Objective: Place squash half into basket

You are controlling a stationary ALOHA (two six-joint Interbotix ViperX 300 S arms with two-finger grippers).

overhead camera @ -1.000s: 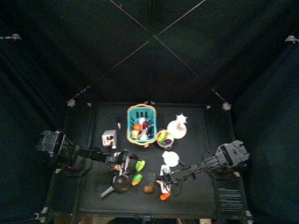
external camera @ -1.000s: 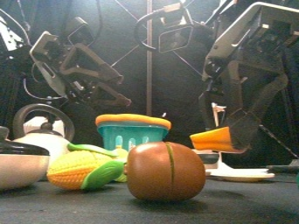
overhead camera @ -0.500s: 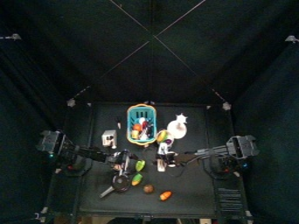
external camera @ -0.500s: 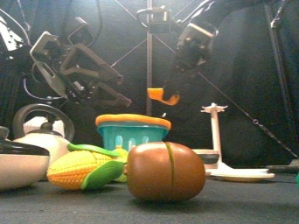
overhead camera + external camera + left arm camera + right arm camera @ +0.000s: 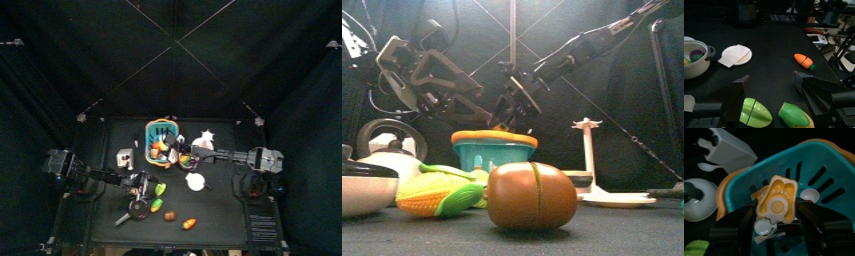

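Note:
The squash half [image 5: 777, 199], orange with a yellow cut face, is held between the jaws of my right gripper [image 5: 778, 210], right over the teal basket [image 5: 821, 165] with the orange rim. In the top view the right arm reaches in from the right, and its gripper [image 5: 177, 151] is over the basket [image 5: 160, 133]. In the front view the gripper [image 5: 513, 100] hangs just above the basket [image 5: 492, 153]. My left gripper [image 5: 772, 89] is open and empty, held raised left of the table's middle.
The basket holds other toy food. A white stand on a plate [image 5: 589, 150] is right of the basket. A brown round fruit [image 5: 532, 195], corn [image 5: 438, 193], kettle [image 5: 389, 150] and bowl [image 5: 361, 190] stand in front. A carrot [image 5: 804, 60] and white plate [image 5: 735, 54] lie on the table.
My right gripper has carried the squash half up from the table's front right, back and leftward, to just above the basket. The left arm has not moved.

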